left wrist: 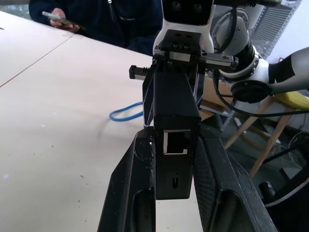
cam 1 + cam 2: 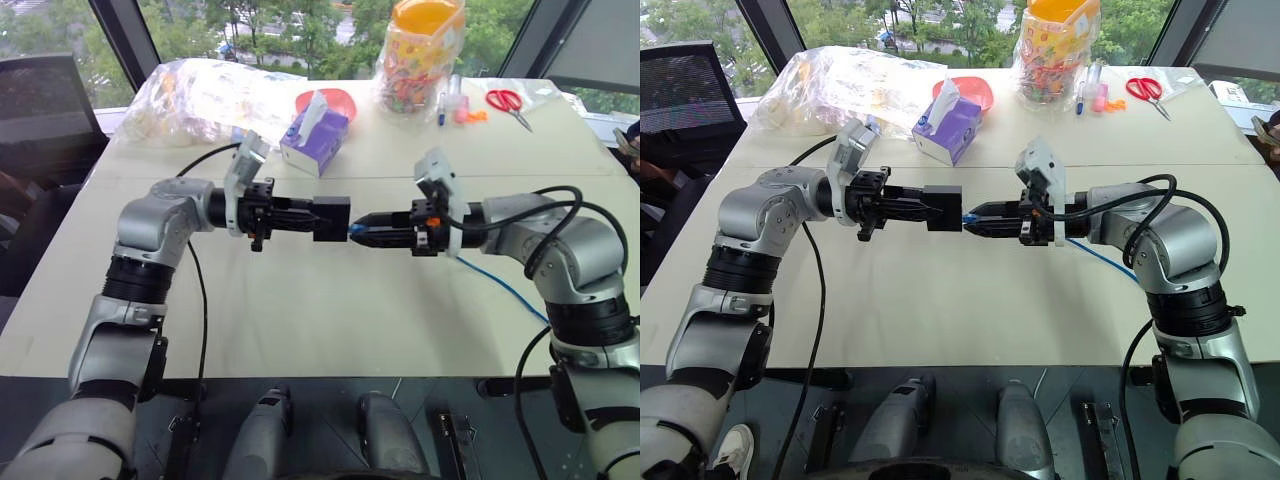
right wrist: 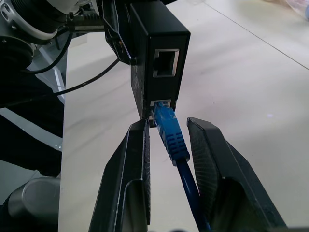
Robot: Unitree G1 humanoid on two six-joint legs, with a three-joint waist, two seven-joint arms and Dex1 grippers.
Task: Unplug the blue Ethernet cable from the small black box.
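Left eye view | beige table [image 2: 330,320] | windows [image 2: 280,30], trees outside

My view of the pale surface [image 2: 330,320], a seam running across its middle. Along the far edge lie a crumpled clear plastic bag [image 2: 205,95], a purple tissue box [image 2: 314,140] in front of a red bowl [image 2: 333,100], a clear bag of colourful items [image 2: 420,55], markers [image 2: 450,100] and red-handled scissors [image 2: 510,103]. A blue cable [image 2: 505,287] trails over the right side.
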